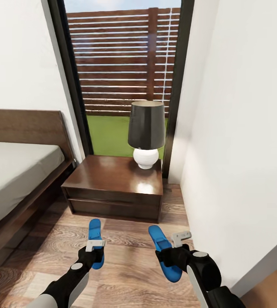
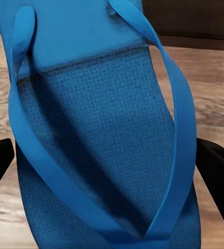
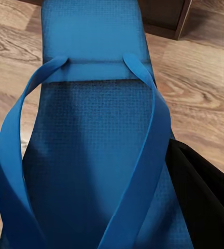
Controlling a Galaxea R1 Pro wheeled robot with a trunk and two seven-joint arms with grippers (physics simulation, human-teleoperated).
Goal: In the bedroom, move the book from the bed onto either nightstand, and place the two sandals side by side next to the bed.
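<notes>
Each gripper is clamped on a blue sandal, low in the head view: left gripper (image 1: 93,252) with the left sandal (image 1: 95,233), right gripper (image 1: 169,253) with the right sandal (image 1: 160,239). They look light, floppy foam, so gripping the sole edges mid-length seems best, not the straps (image 2: 182,129).

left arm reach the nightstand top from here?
Probably not yet: the left pincer is shut on a blue sandal well above the floor, short of the nightstand. Nothing blocks the path.

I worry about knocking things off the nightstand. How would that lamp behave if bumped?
The lamp looks top-heavy: a wide dark shade over a small round white base, so it may tip. It stands near the back of the nightstand. The base looks ceramic, perhaps fragile.
</notes>
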